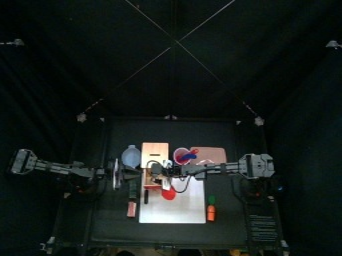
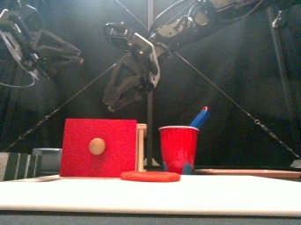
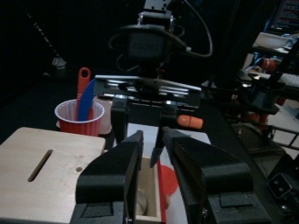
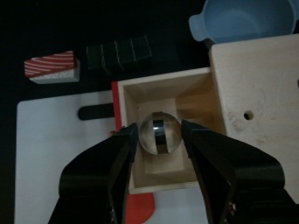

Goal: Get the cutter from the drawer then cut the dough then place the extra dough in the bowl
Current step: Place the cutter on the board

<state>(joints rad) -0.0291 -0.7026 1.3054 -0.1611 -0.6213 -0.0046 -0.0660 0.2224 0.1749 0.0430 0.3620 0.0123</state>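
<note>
The round metal cutter (image 4: 160, 131) sits between my right gripper's (image 4: 160, 129) jaws, which are shut on it just over the open drawer (image 4: 176, 171) of the wooden box (image 4: 251, 87). In the front view this gripper (image 2: 127, 83) hangs above the box's red drawer front (image 2: 100, 148). The red dough (image 2: 150, 176) lies flat on the white board (image 4: 59, 131) in front of the drawer. The blue-grey bowl (image 4: 246, 19) stands left of the box. My left gripper (image 3: 149, 144) hovers beside the box, jaws slightly apart and holding nothing.
A red cup (image 2: 179, 148) holding a blue knife (image 2: 200, 116) stands right of the box. A dark sushi roll (image 4: 117, 52) and a red-and-white striped toy (image 4: 52, 66) lie off the board's edge.
</note>
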